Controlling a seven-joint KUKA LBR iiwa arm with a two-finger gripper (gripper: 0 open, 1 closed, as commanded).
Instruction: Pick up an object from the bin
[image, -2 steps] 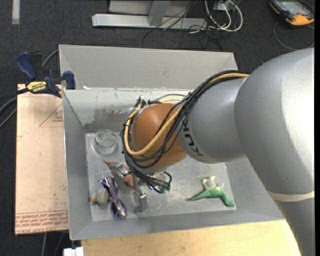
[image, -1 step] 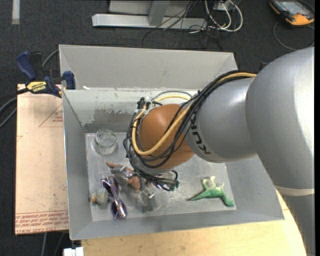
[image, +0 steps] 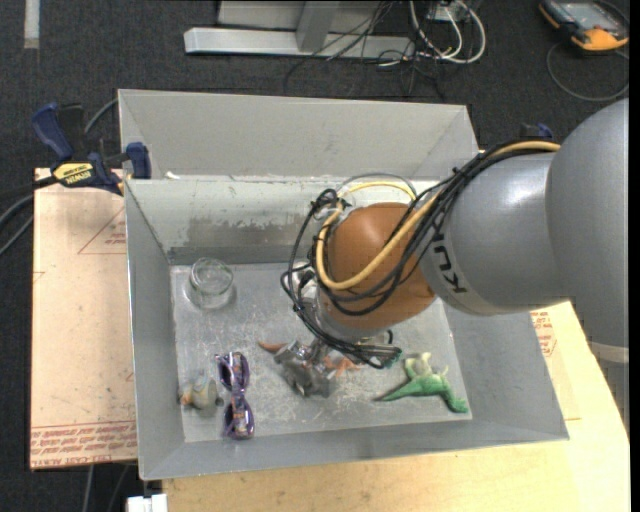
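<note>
Small orange object (image: 271, 347) lay mid-floor in the bin (image: 150, 300), nearer its front edge, just beside the fingers (image: 306, 378), which were down at the floor. Whether these were apart or together could not be told. Grasp stage, apparently; next, firm closure, then a vertical lift.

Clear glass (image: 211, 282) sits left of centre, purple sunglasses (image: 234, 372) lower left, pale lump (image: 202, 395) beside them, green toy (image: 428, 385) lower right.

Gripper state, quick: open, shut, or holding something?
Gripper: cannot be told. It sits low in the grey metal bin, between the purple plastic sunglasses and the green plastic toy figure.
</note>
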